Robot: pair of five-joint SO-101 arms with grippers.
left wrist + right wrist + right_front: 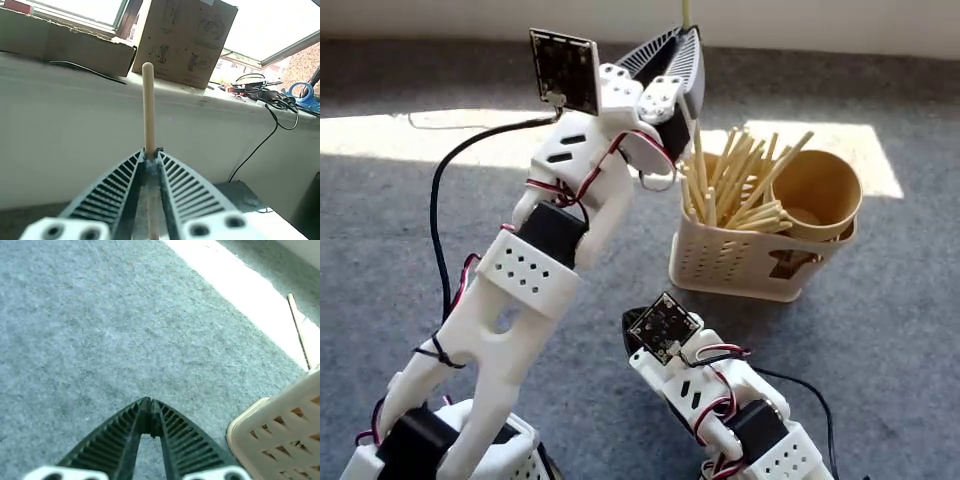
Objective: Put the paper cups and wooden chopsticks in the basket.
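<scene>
Gripping one chopstick point(148, 100) upright in the left gripper point(149, 152), fingers pinched tight on it, raised well above the basket point(740, 265) edge. Inside the basket: a paper cup point(820, 185) and a bundle of chopsticks point(740, 175). Low over the grey worktop point(75, 315), beside the basket: right gripper point(148, 407), fingers pressed together.

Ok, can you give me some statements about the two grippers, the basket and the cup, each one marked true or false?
1. The left gripper holds a chopstick. True.
2. The paper cup lies outside the basket. False: it sits in the basket.
3. The right gripper is shut and empty. True.
4. The basket has nothing wooden in it. False: many chopsticks stand in it.
</scene>
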